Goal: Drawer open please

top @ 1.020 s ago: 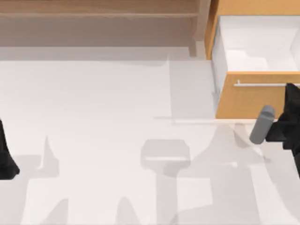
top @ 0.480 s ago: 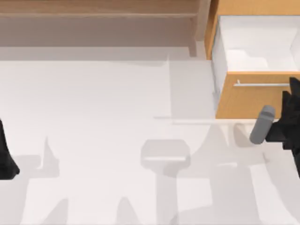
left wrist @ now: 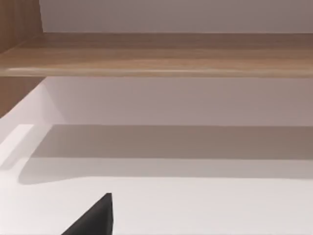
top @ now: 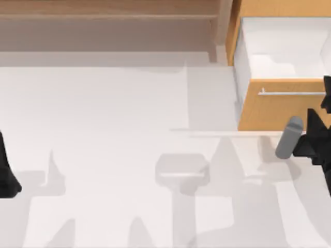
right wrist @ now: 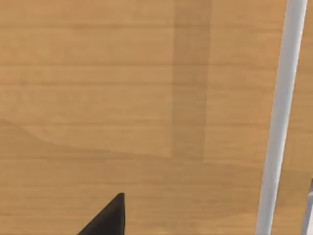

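Note:
The drawer stands pulled out at the table's back right. Its white inside is in view behind the orange-tan front. A thin silver bar handle runs across the top of that front. My right gripper is at the picture's right edge, level with the handle's right end and just in front of the drawer face. In the right wrist view the wooden front is very close, and the handle runs along one side. My left gripper is parked at the table's left edge.
A duller brown wooden shelf unit runs along the back, left of the drawer, and it also appears as the shelf unit in the left wrist view. A grey cylinder on my right arm sticks out below the drawer front. White tabletop spans the middle.
My right gripper has slid to the right along the drawer front, toward the picture's edge. The drawer and my left arm have not moved.

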